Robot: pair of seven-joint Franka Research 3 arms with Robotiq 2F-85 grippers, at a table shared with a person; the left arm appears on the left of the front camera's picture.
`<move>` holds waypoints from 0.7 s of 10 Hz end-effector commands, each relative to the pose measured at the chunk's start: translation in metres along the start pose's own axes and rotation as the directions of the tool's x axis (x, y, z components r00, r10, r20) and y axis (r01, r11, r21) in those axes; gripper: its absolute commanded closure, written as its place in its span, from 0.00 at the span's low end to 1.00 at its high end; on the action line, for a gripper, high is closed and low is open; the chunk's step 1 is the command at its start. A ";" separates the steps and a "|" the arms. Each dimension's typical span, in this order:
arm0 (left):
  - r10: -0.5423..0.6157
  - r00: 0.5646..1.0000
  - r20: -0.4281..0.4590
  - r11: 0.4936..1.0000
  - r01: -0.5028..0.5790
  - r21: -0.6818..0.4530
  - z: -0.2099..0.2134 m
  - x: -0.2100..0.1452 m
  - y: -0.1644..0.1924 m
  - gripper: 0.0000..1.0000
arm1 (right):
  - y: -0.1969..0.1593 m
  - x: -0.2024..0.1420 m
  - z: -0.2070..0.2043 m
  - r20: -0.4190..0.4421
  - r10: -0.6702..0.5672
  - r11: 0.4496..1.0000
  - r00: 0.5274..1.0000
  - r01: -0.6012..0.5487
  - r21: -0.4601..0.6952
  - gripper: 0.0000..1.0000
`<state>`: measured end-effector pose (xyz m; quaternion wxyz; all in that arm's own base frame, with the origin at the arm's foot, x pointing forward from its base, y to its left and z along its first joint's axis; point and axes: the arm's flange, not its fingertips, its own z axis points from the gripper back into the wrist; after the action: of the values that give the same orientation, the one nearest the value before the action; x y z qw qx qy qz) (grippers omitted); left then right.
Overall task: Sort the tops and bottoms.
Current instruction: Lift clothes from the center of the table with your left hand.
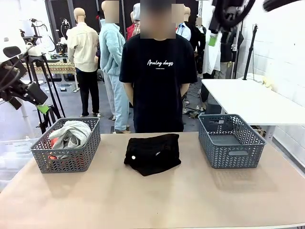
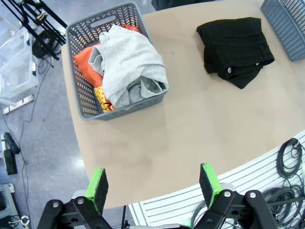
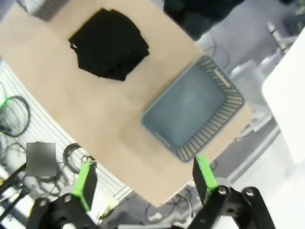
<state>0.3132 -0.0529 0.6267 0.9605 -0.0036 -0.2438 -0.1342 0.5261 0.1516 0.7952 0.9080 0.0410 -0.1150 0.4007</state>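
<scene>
bottoms (image 1: pixel 152 153), a folded black pile with a small white button (image 1: pixel 133 157) near its front left edge, lie on the table (image 1: pixel 152 205). this pile is the reference for everything else. left of the pile and well apart from it, the left basket (image 1: pixel 71 161) holds both tops. the pale grey top (image 2: pixel 131 67) is bunched uppermost, and the red-orange top (image 2: pixel 85 59) with yellow patches is under and beside it. right of the pile stands the right basket (image 1: pixel 231 153). behind the pile a person (image 1: pixel 157 81) in a black t-shirt stands at the table's far edge. the left gripper (image 2: pixel 153 177) hangs high, left of the pile and nearer the robot, jaws spread fully, nothing between them. the right gripper (image 3: pixel 144 171) hangs high to the pile's right, jaws equally wide, holding nothing.
</scene>
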 end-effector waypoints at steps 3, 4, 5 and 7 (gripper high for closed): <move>-0.004 1.000 -0.001 1.000 0.004 0.005 -0.001 -0.002 0.001 0.00 | -0.001 0.032 0.002 0.069 0.036 0.999 0.997 -0.034 -0.041 0.00; -0.004 1.000 -0.001 1.000 0.004 0.005 -0.001 -0.002 0.001 0.00 | 0.003 0.016 -0.002 0.047 0.022 1.000 0.999 -0.022 -0.017 0.00; -0.004 1.000 -0.001 1.000 0.004 0.005 -0.001 -0.002 0.001 0.00 | -0.003 0.049 -0.035 -0.037 0.045 0.995 0.998 -0.048 -0.083 0.00; -0.004 1.000 -0.001 1.000 0.004 0.005 -0.001 -0.002 0.001 0.00 | -0.053 0.024 -0.105 -0.171 0.040 0.999 0.984 -0.035 0.034 0.00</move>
<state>0.3134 -0.0528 0.6263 0.9606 -0.0036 -0.2434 -0.1341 0.5843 0.1719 0.7230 0.9055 0.0191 -0.0731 0.4175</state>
